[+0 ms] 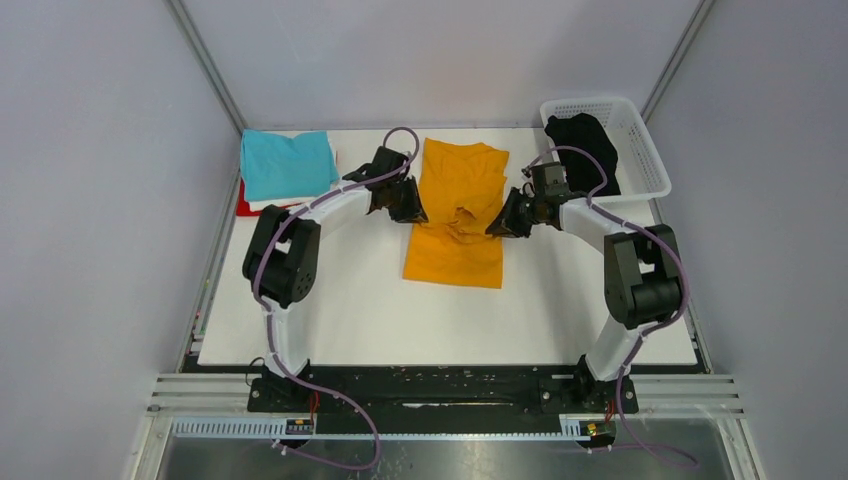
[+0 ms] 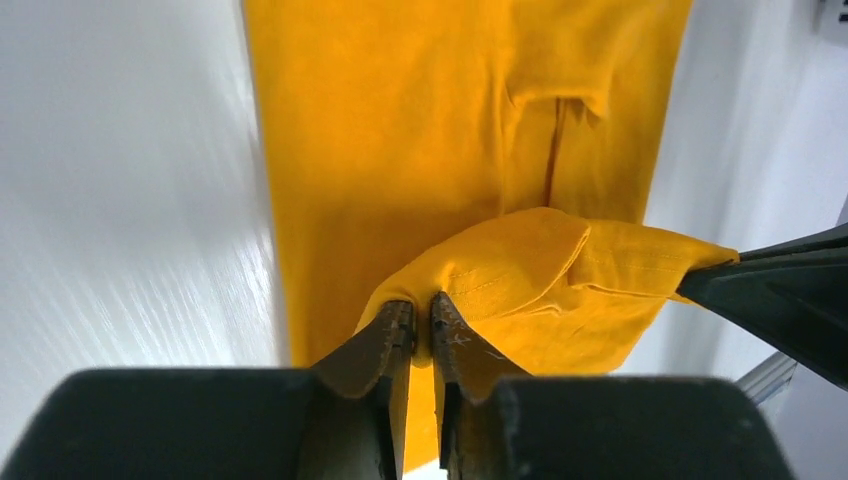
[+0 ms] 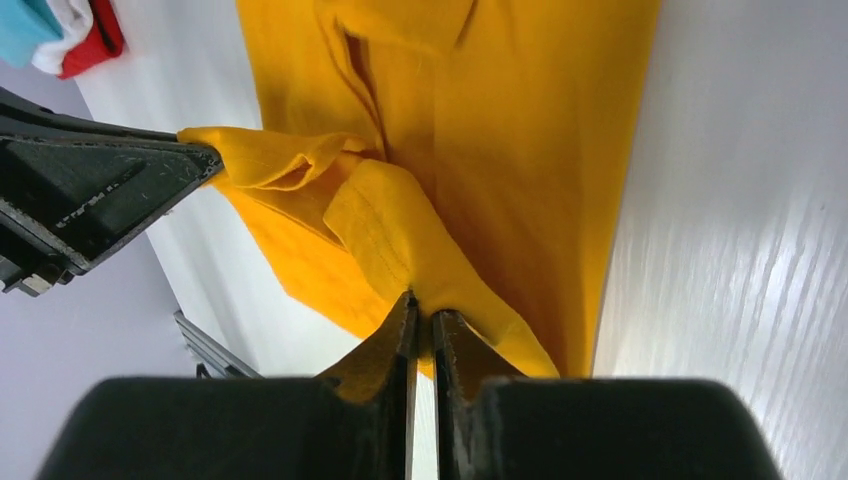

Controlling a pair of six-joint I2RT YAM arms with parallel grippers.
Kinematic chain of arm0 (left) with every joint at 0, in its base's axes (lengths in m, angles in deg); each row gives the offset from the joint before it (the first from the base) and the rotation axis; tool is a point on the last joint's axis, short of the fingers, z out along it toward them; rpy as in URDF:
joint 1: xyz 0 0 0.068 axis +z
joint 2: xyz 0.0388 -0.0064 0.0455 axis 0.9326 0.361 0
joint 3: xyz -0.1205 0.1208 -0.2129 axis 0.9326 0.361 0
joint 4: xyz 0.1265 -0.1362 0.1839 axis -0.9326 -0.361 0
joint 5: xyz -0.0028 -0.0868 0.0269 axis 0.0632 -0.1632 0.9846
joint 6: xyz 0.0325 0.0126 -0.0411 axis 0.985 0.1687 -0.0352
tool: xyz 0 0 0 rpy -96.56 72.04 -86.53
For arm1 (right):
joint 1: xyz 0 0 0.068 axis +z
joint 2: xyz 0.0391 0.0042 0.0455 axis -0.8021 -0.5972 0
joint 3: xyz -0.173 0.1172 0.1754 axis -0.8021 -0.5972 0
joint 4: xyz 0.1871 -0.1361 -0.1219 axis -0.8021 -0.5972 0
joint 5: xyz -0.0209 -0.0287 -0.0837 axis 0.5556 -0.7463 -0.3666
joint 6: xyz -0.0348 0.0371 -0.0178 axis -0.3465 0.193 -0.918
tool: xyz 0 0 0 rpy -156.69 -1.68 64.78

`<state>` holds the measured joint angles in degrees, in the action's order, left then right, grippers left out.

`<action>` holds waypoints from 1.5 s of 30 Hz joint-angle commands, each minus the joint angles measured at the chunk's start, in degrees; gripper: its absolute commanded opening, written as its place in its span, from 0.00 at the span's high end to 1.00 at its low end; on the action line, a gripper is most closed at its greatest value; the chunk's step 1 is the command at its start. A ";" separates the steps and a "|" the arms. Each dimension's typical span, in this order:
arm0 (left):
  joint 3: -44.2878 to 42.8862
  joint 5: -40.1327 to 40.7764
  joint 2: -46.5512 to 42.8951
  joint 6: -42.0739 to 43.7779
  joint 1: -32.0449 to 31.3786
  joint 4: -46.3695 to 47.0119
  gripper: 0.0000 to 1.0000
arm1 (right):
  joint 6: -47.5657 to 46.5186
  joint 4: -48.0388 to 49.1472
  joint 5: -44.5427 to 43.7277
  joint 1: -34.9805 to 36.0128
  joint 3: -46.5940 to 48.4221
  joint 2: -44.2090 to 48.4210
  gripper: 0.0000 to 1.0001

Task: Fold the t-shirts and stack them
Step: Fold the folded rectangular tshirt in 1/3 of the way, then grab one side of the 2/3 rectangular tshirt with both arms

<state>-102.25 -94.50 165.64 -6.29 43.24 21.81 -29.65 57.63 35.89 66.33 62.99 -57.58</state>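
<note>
Both sides of the mustard-orange t-shirt are held up. The left gripper is clenched on its left edge and the right gripper on its right edge. The shirt lies in the middle of the desk, its long side running near to far. Neither arm is closer, so I think they must move together along that line.
</note>
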 commanded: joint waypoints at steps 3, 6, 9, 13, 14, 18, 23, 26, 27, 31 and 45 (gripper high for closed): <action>-10.21 -1.09 6.13 3.35 2.85 -2.98 0.60 | 0.12 1.10 4.20 -3.04 7.38 -6.74 0.56; -13.42 -5.98 7.35 3.56 4.38 -3.77 0.32 | 0.79 1.85 3.59 -4.44 9.69 -6.84 0.36; -11.71 -6.74 3.83 3.75 5.16 -3.32 0.18 | 0.13 2.33 1.85 -4.84 9.35 -4.09 0.32; 1.55 -5.91 -5.89 2.87 5.04 1.45 0.06 | -0.37 2.60 1.83 -4.81 2.64 1.35 0.31; 5.09 -5.77 -8.14 2.20 5.04 2.45 0.06 | -0.23 2.78 1.77 -4.78 -0.27 3.63 0.30; 19.92 -4.29 -16.63 -1.60 4.38 6.57 0.06 | 0.74 4.02 -1.09 -3.64 -13.72 11.30 0.30; 31.50 -2.86 -20.19 -5.88 1.54 11.59 0.13 | 2.16 4.38 -4.75 -0.37 -23.79 16.49 0.30; 32.56 -2.45 -18.04 -6.85 -0.16 12.58 0.22 | 2.19 4.28 -5.59 1.49 -24.65 15.57 0.31; 32.41 -1.71 -16.97 -7.00 -0.53 12.36 0.23 | 2.45 4.73 -5.78 2.31 -24.71 14.97 0.32; 31.95 -0.89 -14.43 -7.28 -1.79 12.04 0.42 | 3.54 5.78 -7.34 4.07 -24.56 12.91 0.40; 30.88 2.78 -12.10 -7.47 -3.88 10.78 1.00 | 3.67 7.36 -9.58 5.06 -24.44 9.81 0.80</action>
<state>-71.04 -94.79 152.20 -14.53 40.15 33.41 -25.34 65.13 30.07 70.72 39.07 -46.80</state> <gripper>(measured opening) 0.024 0.310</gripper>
